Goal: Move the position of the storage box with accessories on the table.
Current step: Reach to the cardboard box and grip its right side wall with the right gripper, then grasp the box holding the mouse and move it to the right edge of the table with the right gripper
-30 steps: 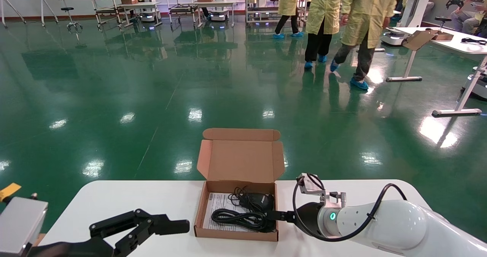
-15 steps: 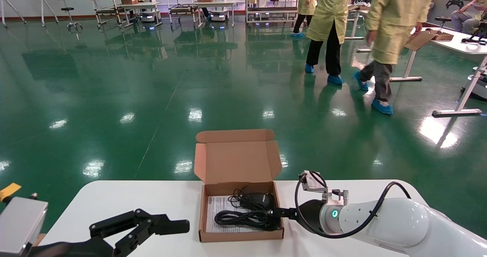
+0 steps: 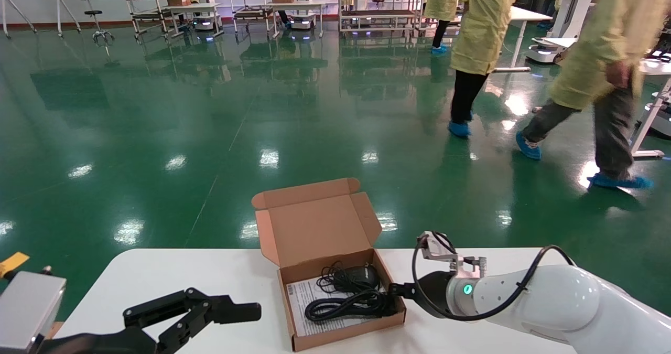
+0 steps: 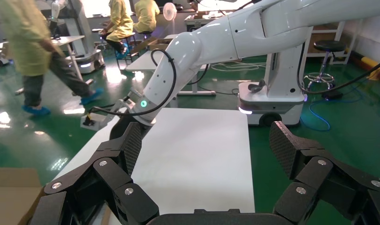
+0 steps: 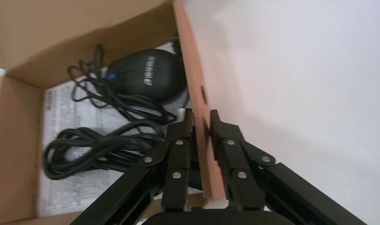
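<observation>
The storage box (image 3: 350, 334), a shallow brown carton with its lid (image 3: 314, 224) standing open, lies skewed on the white table (image 3: 183, 270). Inside are the accessories: a black mouse (image 3: 363, 275), its coiled cable (image 3: 341, 307) and a printed sheet (image 3: 303, 302). My right gripper (image 3: 394, 292) is shut on the box's right side wall. The right wrist view shows that wall (image 5: 197, 89) pinched between the gripper's (image 5: 201, 119) fingers, beside the mouse (image 5: 148, 75), cable (image 5: 99, 150) and sheet (image 5: 61, 117). My left gripper (image 3: 230, 312) hovers open at the near left, holding nothing; it (image 4: 207, 143) faces bare tabletop (image 4: 197, 159).
Three people in yellow coats (image 3: 477, 23) (image 3: 603, 55) walk across the green floor beyond the table. Desks and carts line the far wall (image 3: 199, 8). The far table edge runs just behind the box.
The box has slid right and toward me and turned, its near end swinging right, held by the right gripper. The left arm has not moved. The people have walked rightward.
</observation>
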